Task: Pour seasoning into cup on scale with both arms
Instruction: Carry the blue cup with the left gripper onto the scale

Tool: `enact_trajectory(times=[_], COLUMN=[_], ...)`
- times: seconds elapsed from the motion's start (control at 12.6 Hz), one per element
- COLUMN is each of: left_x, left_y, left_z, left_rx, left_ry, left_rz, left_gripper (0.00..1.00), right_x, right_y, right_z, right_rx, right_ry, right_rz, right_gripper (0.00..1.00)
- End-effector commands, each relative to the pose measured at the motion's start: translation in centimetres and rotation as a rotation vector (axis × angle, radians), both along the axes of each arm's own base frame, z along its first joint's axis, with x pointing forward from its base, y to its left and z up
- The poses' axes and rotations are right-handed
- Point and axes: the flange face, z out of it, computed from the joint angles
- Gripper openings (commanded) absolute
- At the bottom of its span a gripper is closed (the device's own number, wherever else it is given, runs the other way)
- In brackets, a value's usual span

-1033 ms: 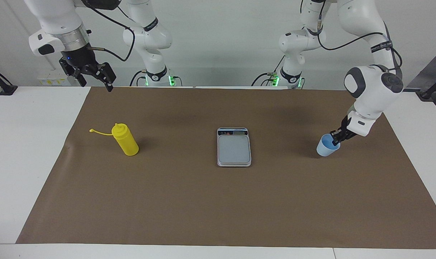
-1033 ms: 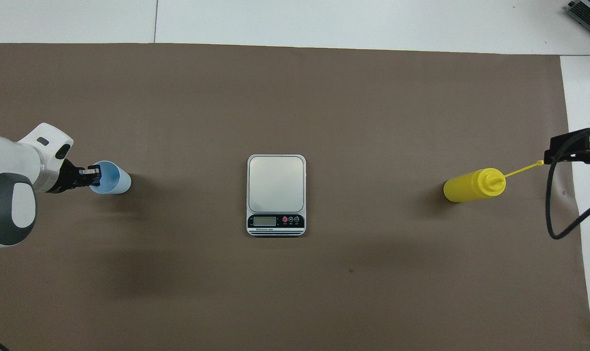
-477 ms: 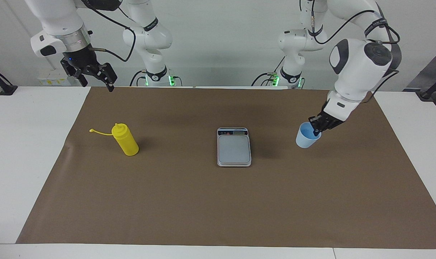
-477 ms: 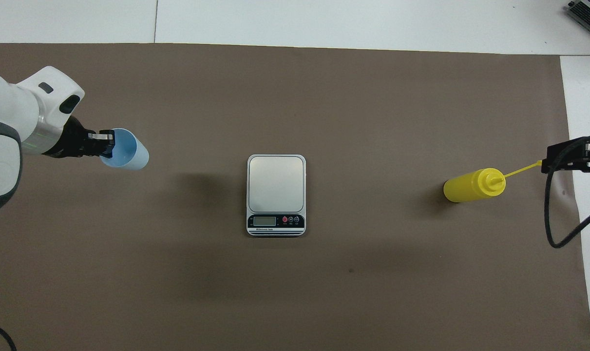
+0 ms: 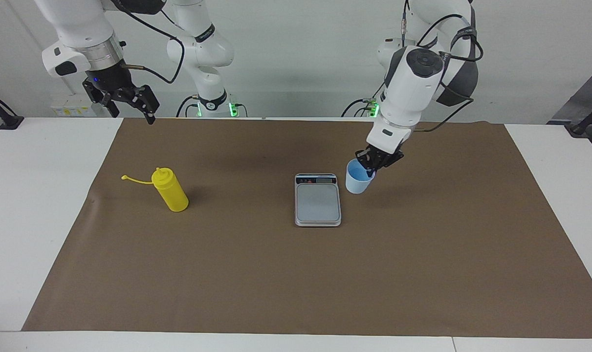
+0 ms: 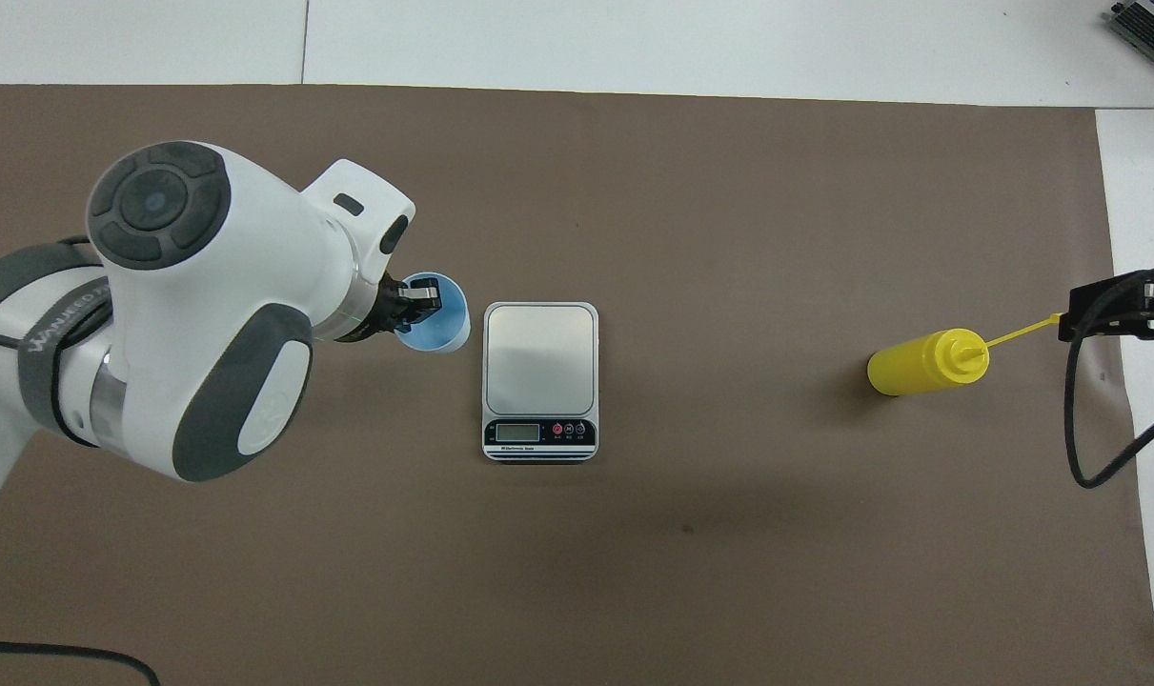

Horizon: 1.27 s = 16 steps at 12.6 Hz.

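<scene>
The left gripper (image 5: pixel 372 166) is clamped on the rim of the light blue cup (image 5: pixel 357 179), 1 finger inside the mouth and 1 outside, carrying it in the air just beside the scale (image 5: pixel 317 199) on the side toward the left arm's end of the table. The cup hangs slightly tilted, mouth up. The scale lies flat at mid-table on the brown mat (image 5: pixel 296 274), its long axis running toward the robots and its display strip at the nearer end. The yellow seasoning bottle (image 5: pixel 170 189) stands upright toward the right arm's end, nozzle up, cap strap trailing outward. The right gripper (image 5: pixel 129 105), fingers spread and empty, waits high above the mat's edge.
</scene>
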Motion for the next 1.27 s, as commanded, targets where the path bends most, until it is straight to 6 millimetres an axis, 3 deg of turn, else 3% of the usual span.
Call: enact_trajectory(times=[0.0,0.24,0.4,0.64,1.19], left_x=[-0.9,-1.9,-2.2,-3.2,-3.3], left_y=[-4.1,-7.7,-8.7,-8.6,-7.8], left_z=[-2.8,-6.0,-7.6,-10.1,-11.0], left_rx=[-0.008,0.008,0.028,0.044,0.051], left_ry=[-0.005,-0.001,-0.005,0.013,0.017], left_rz=[0.028,0.023,0.026,0.010,-0.011], left_gripper=[0.00,0.00,0.00,0.00,0.00], right_x=[-0.8,-0.8,-0.7,-0.7,-0.8], right_y=[0.2,0.2,0.3,0.1,0.1], right_z=[0.0,0.1,0.1,0.1,0.0], right_rx=[-0.003,-0.002,-0.002,-0.002,-0.002], right_ry=[-0.002,-0.004,-0.007,-0.007,-0.005], right_rz=[0.004,0.004,0.005,0.002,0.009], right_gripper=[1.00,1.00,1.00,1.00,1.00])
